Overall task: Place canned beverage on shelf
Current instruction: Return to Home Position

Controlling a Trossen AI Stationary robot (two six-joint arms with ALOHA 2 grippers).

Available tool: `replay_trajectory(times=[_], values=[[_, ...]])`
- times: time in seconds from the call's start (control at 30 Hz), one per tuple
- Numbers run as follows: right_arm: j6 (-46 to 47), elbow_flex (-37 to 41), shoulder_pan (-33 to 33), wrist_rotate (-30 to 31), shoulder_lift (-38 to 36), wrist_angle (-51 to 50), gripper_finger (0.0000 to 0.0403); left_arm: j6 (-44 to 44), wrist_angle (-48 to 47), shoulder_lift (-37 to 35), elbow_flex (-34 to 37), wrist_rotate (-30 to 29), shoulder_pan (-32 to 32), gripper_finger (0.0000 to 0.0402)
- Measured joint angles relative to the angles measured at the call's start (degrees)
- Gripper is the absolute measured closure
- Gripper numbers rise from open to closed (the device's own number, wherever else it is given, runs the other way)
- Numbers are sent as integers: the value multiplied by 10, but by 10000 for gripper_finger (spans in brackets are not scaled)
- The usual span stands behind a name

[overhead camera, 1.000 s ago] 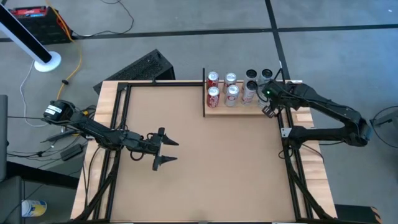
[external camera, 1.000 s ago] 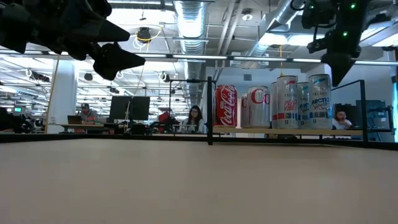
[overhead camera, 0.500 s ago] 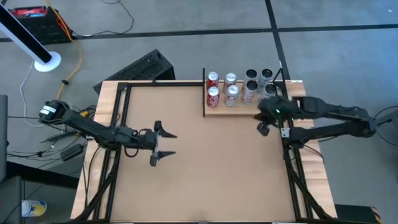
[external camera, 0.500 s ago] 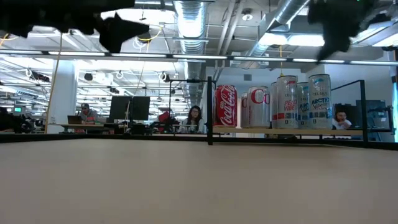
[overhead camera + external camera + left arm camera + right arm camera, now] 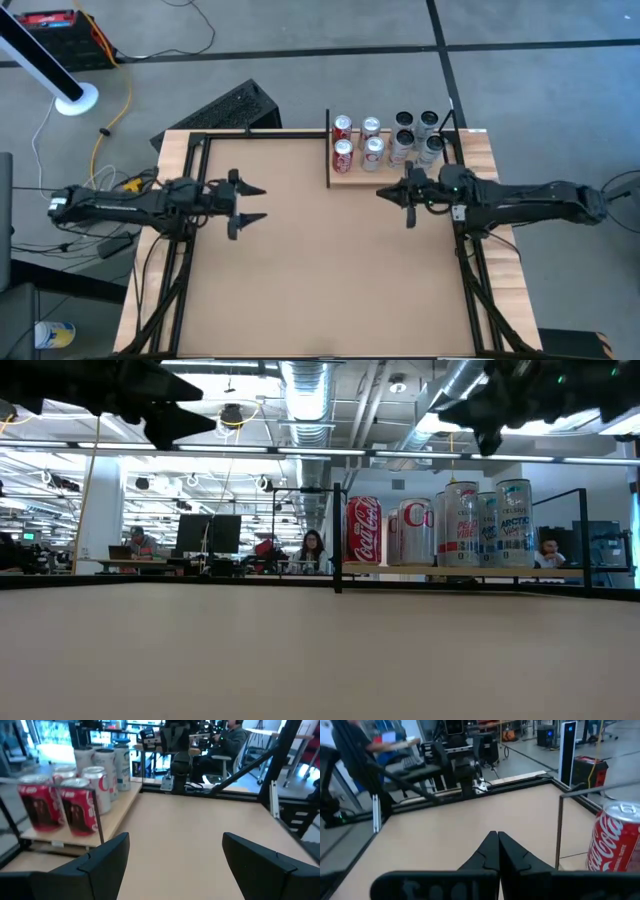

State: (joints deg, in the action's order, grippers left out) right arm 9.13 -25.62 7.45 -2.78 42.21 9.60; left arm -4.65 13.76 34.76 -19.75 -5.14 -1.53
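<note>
Several canned beverages, two red (image 5: 343, 141) and the others silver (image 5: 372, 150) or dark-topped (image 5: 404, 120), stand upright on the pale wooden shelf (image 5: 385, 178) at the table's far right. The shelf's black upright bar (image 5: 328, 150) is at its left end. In the low view the cans (image 5: 363, 530) stand in a row. My right gripper (image 5: 381, 193) is shut and empty, level, just in front of the shelf and pointing toward the table's left. My left gripper (image 5: 258, 203) hangs open and empty over the table's left part, pointing right; its wrist view shows the cans (image 5: 75, 812) beyond it.
A black frame rail (image 5: 200, 170) runs along the table's left, far and right sides. The brown tabletop (image 5: 330, 270) between the arms holds nothing. A black box like a speaker lies beyond the left part of the far edge. People sit at desks in the room behind (image 5: 313, 550).
My right gripper has swung up from pointing down over the shelf's right end to pointing level toward the table's left, and has drawn off the shelf toward the near edge, still shut. My left gripper has risen and gone toward the far-left corner, still open.
</note>
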Motion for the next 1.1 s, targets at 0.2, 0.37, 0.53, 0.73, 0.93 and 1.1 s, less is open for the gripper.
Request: replay_trajectory(times=[0.2,0.37,0.53,0.73,0.93,1.1], values=[[19,62,105,-95,6,105,385,-36,-62,-84,25,4,-5,98],[44,103,157,-135,6,146,385,-75,-47,-140,85,-42,-5,98],[55,140,164,-139,5,195,385,-86,-16,-188,131,-63,-6,98],[58,202,164,-140,0,266,381,-92,-19,-265,161,-52,-5,98],[83,251,162,-140,0,363,382,-100,-26,-342,191,-60,-5,98],[71,251,158,-149,-2,367,380,-101,-42,-343,191,-52,-5,98]])
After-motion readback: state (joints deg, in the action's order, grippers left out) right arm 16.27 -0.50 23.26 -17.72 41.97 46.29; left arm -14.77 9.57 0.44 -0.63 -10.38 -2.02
